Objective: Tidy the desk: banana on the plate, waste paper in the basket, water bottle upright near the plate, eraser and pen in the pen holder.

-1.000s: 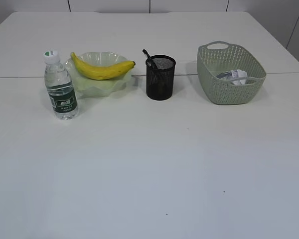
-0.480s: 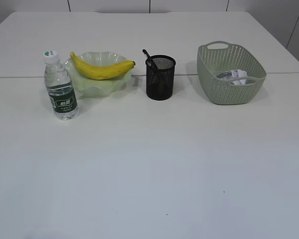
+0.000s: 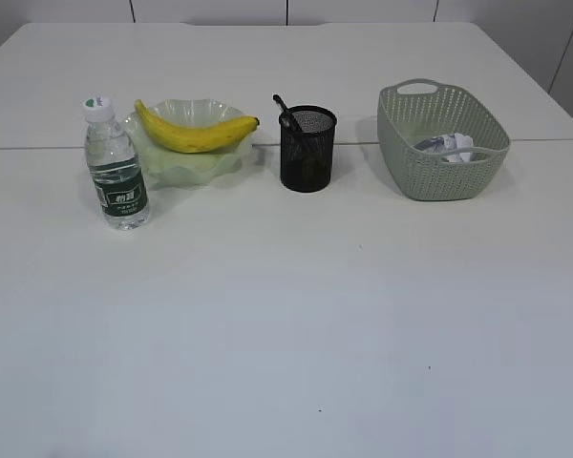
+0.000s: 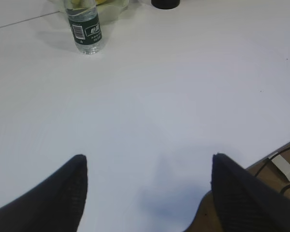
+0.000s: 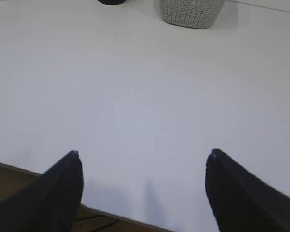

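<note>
Fingers of the left gripper stand spread wide over bare tabletop, pinching nothing; the right gripper likewise has its fingers apart and empty. At ten o'clock in the exterior view the banana lies on the plate, with the water bottle upright just beside it. The pen leans in the pen holder at twelve o'clock. Waste paper sits in the basket at two o'clock. The eraser is perhaps inside the holder; I cannot tell.
</note>
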